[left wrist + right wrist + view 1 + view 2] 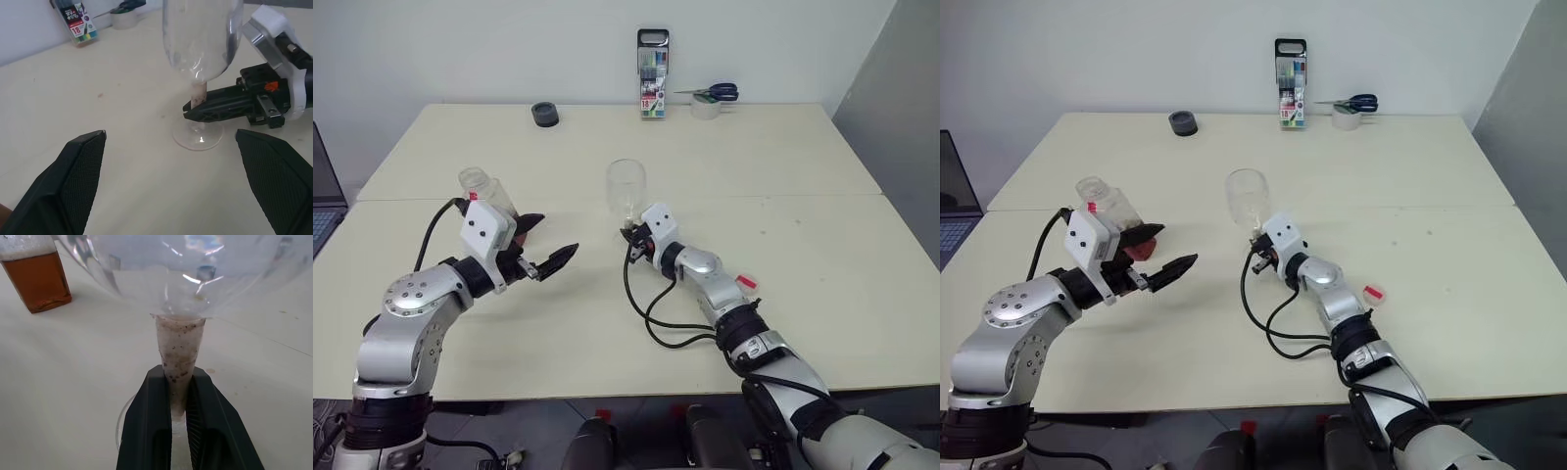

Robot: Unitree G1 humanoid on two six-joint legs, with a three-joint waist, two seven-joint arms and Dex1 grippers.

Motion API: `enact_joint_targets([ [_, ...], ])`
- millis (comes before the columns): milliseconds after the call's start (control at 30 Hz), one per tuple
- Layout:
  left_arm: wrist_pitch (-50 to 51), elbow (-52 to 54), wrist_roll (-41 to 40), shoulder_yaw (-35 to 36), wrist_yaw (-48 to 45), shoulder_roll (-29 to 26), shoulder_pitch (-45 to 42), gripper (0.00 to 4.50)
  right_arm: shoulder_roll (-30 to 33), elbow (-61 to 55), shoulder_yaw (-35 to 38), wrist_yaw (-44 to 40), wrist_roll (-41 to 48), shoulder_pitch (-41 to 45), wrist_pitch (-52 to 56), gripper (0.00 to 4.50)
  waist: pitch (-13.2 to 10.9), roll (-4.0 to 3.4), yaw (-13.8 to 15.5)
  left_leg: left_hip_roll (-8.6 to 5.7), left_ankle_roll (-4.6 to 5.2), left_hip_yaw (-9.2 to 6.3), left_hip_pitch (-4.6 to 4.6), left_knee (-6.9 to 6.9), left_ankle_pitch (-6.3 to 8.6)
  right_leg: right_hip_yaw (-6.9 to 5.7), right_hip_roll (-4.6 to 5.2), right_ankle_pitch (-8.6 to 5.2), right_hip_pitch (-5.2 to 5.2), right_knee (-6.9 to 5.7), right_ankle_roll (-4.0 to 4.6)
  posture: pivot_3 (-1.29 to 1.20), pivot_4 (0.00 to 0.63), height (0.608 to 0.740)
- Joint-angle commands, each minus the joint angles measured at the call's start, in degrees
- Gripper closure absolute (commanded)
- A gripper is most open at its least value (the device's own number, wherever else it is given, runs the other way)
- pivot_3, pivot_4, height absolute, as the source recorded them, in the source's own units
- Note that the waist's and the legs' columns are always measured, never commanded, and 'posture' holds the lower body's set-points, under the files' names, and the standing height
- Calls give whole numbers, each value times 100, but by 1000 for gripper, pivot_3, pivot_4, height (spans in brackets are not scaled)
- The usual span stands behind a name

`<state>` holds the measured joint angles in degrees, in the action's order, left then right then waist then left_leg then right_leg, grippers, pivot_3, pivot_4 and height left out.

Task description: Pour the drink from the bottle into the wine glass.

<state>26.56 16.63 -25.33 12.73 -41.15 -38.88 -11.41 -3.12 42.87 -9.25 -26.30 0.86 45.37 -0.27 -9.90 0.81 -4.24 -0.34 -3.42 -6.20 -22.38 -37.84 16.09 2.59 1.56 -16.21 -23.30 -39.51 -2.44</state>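
Right gripper pinches the wine glass stem; left gripper spread wide, empty, partly hiding the bottle

Cream tabletop, two slabs joined along a seam running side to side. Standing near the middle: wine glass, upright, bowl clear. To its left: bottle of amber drink, standing, partly hidden. Along the far edge: dark round lid-like object, possibly a cap; upright marker pack; tape roll with blue-handled scissors resting on top. To the right, nearer the front edge: small pink-red cap, well apart from the glass.
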Motion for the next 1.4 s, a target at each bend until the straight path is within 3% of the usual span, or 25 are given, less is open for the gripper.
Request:
enact_joint_targets([
  [33,78,331,-156,145,78,-31,-91,0,-42,13,68,-31,37,66,-70,3637,0,0,0,0,0,-1,0,0,0,0,0,0,0,0,0,0,150,740],
  [367,233,470,-329,31,170,75,-390,0,-43,-198,55,-107,83,-26,-3,197,0,0,-4,0,0,1,0,0,0,0,-1,0,0,0,0,0,150,740],
  [400,254,495,-354,25,169,81,-403,0,-36,-258,46,-121,86,-49,26,51,0,0,-4,0,0,1,0,0,0,1,0,0,0,0,0,0,150,740],
  [1067,333,620,-435,-1,336,215,-476,0,834,-2997,-278,-362,-13,-1417,1187,51,0,0,4,1,1,1,-2,0,0,1,-1,0,0,4,0,0,150,740],
  [1400,-578,74,437,-25,710,565,572,0,2293,-5668,-368,-1776,803,-2720,1685,51,0,1,93,2,2,1,-8,1,1,0,2,0,8,33,-1,0,150,740],
])
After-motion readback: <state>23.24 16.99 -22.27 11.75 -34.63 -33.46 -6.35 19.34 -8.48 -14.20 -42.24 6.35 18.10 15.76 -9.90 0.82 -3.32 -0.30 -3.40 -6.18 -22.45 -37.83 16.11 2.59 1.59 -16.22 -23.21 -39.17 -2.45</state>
